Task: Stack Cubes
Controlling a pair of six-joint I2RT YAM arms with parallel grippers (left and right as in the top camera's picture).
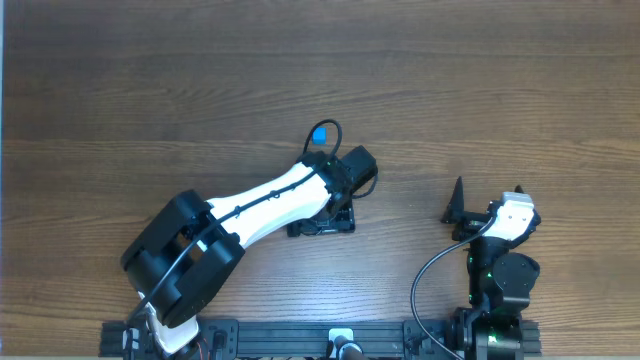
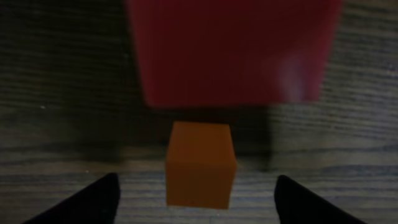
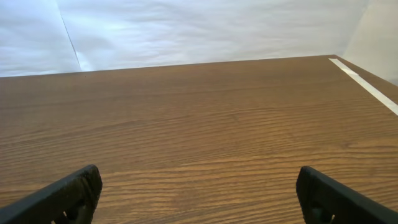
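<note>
An orange cube (image 2: 200, 165) stands on the wooden table between the spread fingers of my left gripper (image 2: 198, 208), which is open and clear of the cube's sides. Just beyond it looms a larger red cube (image 2: 233, 50), blurred and close to the camera. From above, the left arm reaches toward the table's middle with its gripper (image 1: 322, 222) pointing down, and both cubes are hidden beneath it. My right gripper (image 3: 199, 199) is open over bare wood, holding nothing, and sits low at the right (image 1: 458, 205) near its base.
A small blue piece (image 1: 320, 134) with a looped black cable shows just past the left wrist. A pale tape strip (image 3: 367, 84) runs along the table's far right corner. A white wall (image 3: 199, 31) stands behind the table.
</note>
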